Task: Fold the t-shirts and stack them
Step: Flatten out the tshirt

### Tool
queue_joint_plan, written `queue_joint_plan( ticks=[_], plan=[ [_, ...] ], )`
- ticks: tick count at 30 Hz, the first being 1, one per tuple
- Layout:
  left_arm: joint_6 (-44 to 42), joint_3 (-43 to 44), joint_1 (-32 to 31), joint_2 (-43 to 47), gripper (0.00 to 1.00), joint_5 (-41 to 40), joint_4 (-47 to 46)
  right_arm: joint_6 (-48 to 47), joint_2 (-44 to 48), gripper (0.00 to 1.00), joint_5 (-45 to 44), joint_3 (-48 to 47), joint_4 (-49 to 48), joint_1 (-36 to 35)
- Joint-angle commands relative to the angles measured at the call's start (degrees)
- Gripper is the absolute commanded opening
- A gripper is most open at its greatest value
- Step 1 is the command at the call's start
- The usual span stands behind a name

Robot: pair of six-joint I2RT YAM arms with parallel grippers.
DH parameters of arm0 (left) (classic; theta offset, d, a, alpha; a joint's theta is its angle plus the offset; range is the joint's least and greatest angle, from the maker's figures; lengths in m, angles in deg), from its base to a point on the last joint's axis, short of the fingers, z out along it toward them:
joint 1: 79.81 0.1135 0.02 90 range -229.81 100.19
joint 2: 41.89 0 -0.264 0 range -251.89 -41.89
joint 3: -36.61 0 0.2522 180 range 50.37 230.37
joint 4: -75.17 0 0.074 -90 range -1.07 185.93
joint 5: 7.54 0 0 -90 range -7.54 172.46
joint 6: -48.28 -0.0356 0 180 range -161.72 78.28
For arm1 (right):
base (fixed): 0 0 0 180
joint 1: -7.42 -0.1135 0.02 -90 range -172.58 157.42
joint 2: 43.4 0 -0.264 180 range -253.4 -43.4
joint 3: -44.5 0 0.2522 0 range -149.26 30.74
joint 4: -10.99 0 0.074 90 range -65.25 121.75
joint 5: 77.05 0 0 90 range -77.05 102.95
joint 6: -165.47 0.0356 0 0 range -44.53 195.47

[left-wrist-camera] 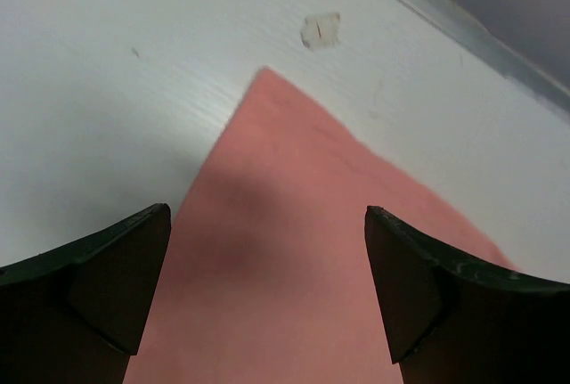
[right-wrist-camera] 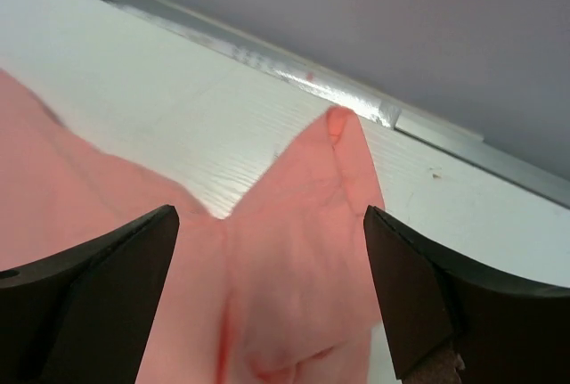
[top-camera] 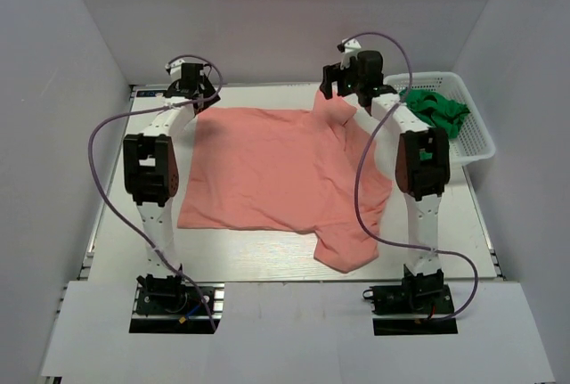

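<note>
Robot test cell in a laboratory

Two jointed robot arms, the left arm (top-camera: 151,170) and the right arm (top-camera: 420,166), are bolted on black base plates (top-camera: 174,299) at the near edge of a white table (top-camera: 258,255). Plain pale panels (top-camera: 267,10) box the table in at the back and both sides, and a metal rail (right-wrist-camera: 267,61) runs along its far edge. Purple cables (top-camera: 90,145) loop loose from bases to wrists. The only domestic touch is laundry: a salmon-pink t-shirt (top-camera: 267,170) spread on the table and a green garment (top-camera: 438,108) in a white lattice basket (top-camera: 476,134).
</note>
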Motion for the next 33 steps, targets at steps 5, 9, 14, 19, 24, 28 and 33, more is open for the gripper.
queue_joint_plan(
  ticks=[5, 9, 14, 19, 24, 28, 33],
  plan=[
    [0.5, -16.1, -2.2, 15.0, 1.0, 16.9, -6.3, 10.1, 24.5, 0.9, 2.7, 18.0, 8.2, -0.6],
    [2.4, -20.9, -2.7, 16.3, 1.0, 18.6, -2.9, 14.9, 35.1, 0.9, 0.3, 35.0, 5.7, -0.4],
    [3.1, -29.9, -2.7, 21.1, 1.0, 20.0, -2.9, 14.8, 42.2, 0.9, -1.3, 44.3, 10.2, -0.6],
    [4.8, -42.3, -2.7, 26.6, 1.0, 20.0, -5.0, 14.7, 43.6, 0.9, -0.3, 51.4, 13.6, -2.8],
    [7.3, -51.2, -1.5, 29.1, 1.0, 18.6, -2.9, 18.2, 44.6, 0.9, 1.1, 57.7, 11.2, -4.5],
    [12.0, -53.7, -1.5, 31.6, 1.0, 7.5, 7.7, 19.6, 44.1, 0.9, 1.4, 60.2, 10.2, -7.1],
    [16.7, -52.6, -1.0, 34.2, 1.0, -3.2, 16.7, 20.1, 43.1, 0.9, 2.6, 61.8, 10.0, -10.6]
  ],
)
